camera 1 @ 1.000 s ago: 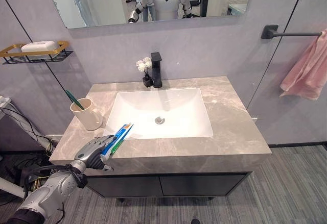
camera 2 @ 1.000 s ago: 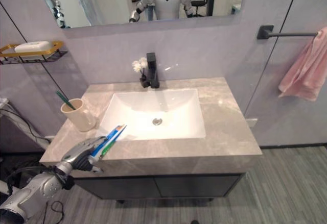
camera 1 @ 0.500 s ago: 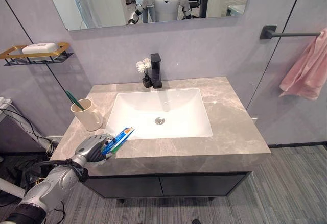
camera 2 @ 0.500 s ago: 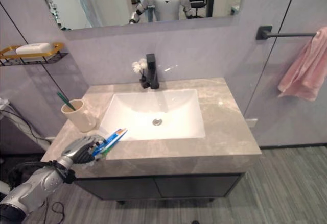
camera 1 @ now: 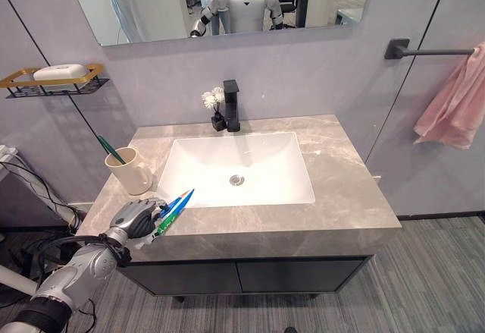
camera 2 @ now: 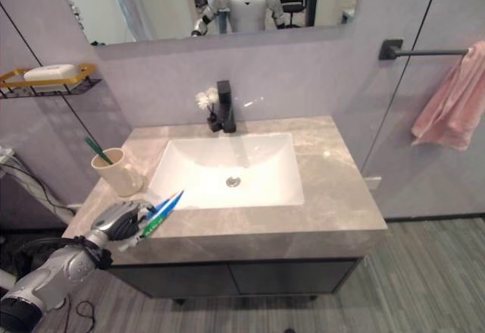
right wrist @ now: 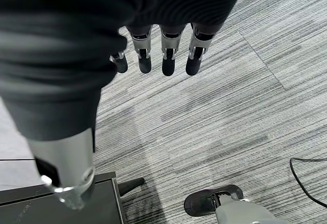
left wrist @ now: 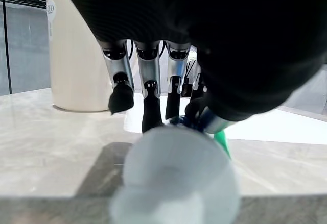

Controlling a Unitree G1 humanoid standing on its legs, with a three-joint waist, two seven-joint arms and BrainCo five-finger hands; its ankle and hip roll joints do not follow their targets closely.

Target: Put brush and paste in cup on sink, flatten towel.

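**A:** so where's the toothpaste at right now?

**B:** In the left hand (camera 1: 135,217), at the front left corner of the counter (camera 1: 341,189). Fingers are curled around the paste tube (camera 1: 173,208), and it sticks out toward the sink basin (camera 1: 236,168), angled up a bit. The wrist cam shows the tube's cap end big and blurry right in front, with the dark fingertips (left wrist: 151,113) wrapped over it.

**A:** and the cup?

**B:** The cream cup (camera 1: 132,170) stands on the counter just behind that hand, left of the basin. The green brush (camera 1: 111,149) is already leaning in it.

**A:** towel?

**B:** The pink towel (camera 1: 457,108) hangs bunched on the black rail (camera 1: 432,50) on the right wall, not flat at all.

**A:** right hand doing anything?

**B:** Nope, the right hand (right wrist: 153,55) hangs over the striped grey floor (right wrist: 219,112), fingers straight and relaxed, holding nothing.
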